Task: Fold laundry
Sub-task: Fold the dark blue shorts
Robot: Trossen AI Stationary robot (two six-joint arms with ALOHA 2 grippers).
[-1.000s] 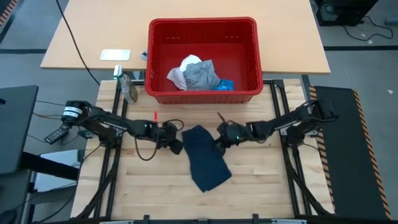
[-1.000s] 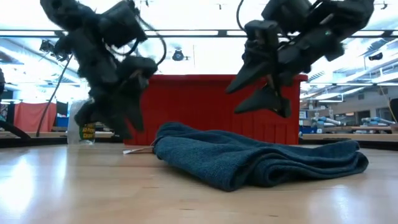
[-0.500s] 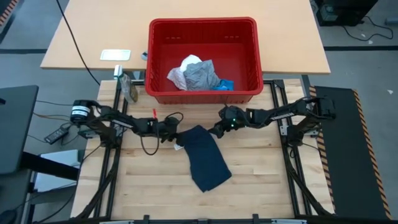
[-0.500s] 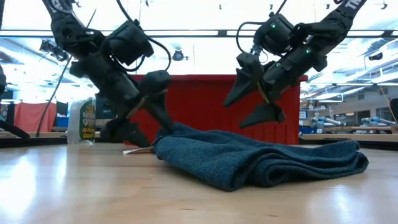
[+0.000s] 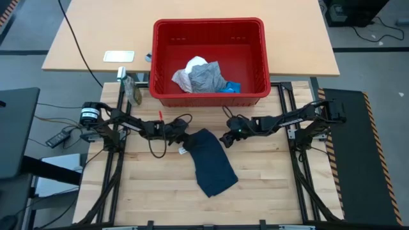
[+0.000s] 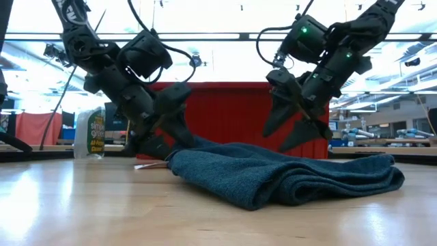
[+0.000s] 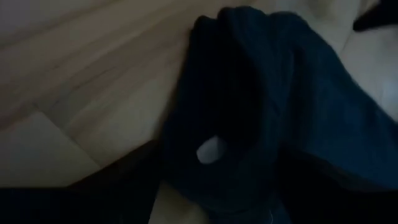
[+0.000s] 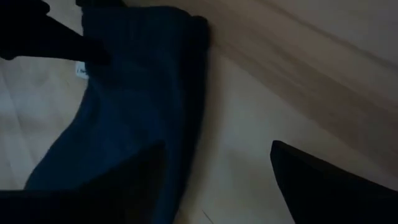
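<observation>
A dark navy cloth [image 5: 211,163] lies folded and flat on the wooden table, with a small white tag [image 7: 211,149] near its far left corner. My left gripper [image 5: 181,140] slants down at that corner, open, with its fingers on either side of it [image 6: 164,140]. My right gripper [image 5: 225,139] is also open and slants down just over the cloth's far right corner [image 8: 217,149]. A grey cloth [image 5: 208,78] and a white crinkly one [image 5: 190,69] lie in the red basket [image 5: 255,38]. My left gripper comes slanting down from the table's left at the navy cloth's far left corner [image 6: 183,142]. One fingertip [image 6: 179,130] shows against the corner's top in the low view, but I cannot tell whether it touches. The cloth lies flat on the table.
The red basket stands at the table's far edge behind both grippers, with a small light-blue thing [image 5: 231,87] in it. A small bottle [image 5: 133,92] stands at the far left, and a white card [image 5: 118,56] lies on the desk beyond. Bare wood lies nearer than the cloth.
Both grippers have moved from the cloth's sides toward its far corners, sunk lower and tipped further down. The left gripper's fingers have spread wider. The navy cloth has stayed where it was.
</observation>
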